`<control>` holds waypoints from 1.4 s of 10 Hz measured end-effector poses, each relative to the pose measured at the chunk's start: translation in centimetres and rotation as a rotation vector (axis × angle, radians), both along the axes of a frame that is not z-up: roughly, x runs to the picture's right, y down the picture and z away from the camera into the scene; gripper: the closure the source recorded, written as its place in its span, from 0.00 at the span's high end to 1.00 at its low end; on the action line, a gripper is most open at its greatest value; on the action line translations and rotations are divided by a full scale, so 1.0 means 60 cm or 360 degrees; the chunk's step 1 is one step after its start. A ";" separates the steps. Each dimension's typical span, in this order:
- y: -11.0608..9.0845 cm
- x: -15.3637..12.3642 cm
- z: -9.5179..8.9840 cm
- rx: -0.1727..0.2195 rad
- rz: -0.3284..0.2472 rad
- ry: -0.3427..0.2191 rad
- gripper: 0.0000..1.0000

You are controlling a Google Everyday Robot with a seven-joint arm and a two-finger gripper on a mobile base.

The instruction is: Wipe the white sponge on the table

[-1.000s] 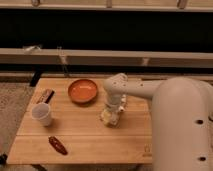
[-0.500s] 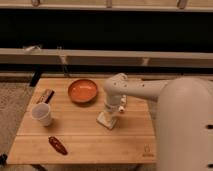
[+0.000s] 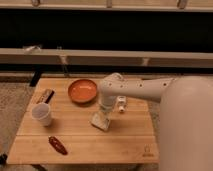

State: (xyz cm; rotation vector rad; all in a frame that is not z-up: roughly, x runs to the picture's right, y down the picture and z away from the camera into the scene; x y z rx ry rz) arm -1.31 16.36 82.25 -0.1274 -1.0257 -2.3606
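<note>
Reaching down from the robot's pale body at the edge of the view, the arm sets its gripper (image 3: pixel 103 117) on the white sponge (image 3: pixel 99 124), which is over the middle of the table (image 3: pixel 125 142), below the orange bowl (image 3: pixel 82 91). The fingers are pressed together and seem to pinch the top of the sponge, whose underside is lifted off the wood. That grip makes sense for wiping: held from above and pushed flat, the soft block can be dragged across the planks without slipping free. The open wood around it gives room for a stroke. The white cup (image 3: pixel 42 113), the red item (image 3: pixel 57 145) and the dark packet (image 3: pixel 46 96) all sit well apart toward one end, and the small white tube (image 3: pixel 121 104) lies just beside the arm.

A second ago the fingers stood apart over the sponge; they have since closed. The wrist has risen a little and moved slightly toward the cup side, and the sponge has shifted with it. Bowl, cup, packet and red item lie where they did.
</note>
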 end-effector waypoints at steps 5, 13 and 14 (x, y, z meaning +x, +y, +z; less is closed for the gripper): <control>-0.012 -0.081 -0.019 0.0029 -0.0081 -0.0117 0.00; -0.024 -0.165 0.012 0.0022 -0.0229 -0.0165 0.00; -0.024 -0.162 0.020 0.0017 -0.0236 -0.0153 0.00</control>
